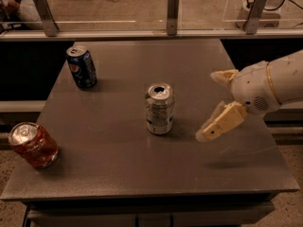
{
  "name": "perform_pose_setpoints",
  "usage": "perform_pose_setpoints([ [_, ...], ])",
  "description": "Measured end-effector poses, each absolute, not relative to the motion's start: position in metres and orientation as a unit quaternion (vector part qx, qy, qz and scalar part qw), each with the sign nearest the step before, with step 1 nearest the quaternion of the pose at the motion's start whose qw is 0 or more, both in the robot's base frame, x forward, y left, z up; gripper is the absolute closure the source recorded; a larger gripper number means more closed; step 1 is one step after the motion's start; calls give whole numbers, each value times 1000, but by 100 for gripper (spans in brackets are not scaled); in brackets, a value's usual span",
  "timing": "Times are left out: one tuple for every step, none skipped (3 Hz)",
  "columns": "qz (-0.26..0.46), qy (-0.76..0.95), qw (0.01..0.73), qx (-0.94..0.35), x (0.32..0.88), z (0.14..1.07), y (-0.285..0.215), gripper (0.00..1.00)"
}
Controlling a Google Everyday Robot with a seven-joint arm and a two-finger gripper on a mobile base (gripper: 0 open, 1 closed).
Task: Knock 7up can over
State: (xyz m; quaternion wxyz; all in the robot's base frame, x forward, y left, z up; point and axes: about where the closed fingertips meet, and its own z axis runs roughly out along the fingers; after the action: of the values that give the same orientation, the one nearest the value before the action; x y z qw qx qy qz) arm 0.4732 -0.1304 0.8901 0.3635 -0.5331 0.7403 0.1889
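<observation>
Red-orange can point(33, 145) sits at the front-left of the table point(123, 174), close to the edge. Dark blue Pepsi can point(81, 66) is upright at back-left. Both are well apart from the target, so ignore them.

7up can point(159, 109) stands upright near the table centre, silver top up, nothing touching it.

End effector point(208, 105) hovers above the table just right of the 7up can, near it but with a clear gap. Its fingers are spread wide, one finger point(222, 75) up and back, the other point(221, 123) lower and nearer the can. It holds nothing.

Step in hand looks like the approach for a sideways knock. To do it well:
- Sweep left and meet the can high on its side, near the rim, with the lower finger.
- Avoid low contact, which would likely just slide it.
- Carry the push through until the can tips.
- No grasp is needed.
- Keep the force moderate, since a toppled can may roll toward the left-hand cans or off the table.
</observation>
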Motion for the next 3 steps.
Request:
perform_pose_setpoints([
  [258,686,423,-533,477,885,-90,0],
  [257,687,422,-532,477,885,-91,0],
  [256,686,461,-501,481,885,-90,0],
])
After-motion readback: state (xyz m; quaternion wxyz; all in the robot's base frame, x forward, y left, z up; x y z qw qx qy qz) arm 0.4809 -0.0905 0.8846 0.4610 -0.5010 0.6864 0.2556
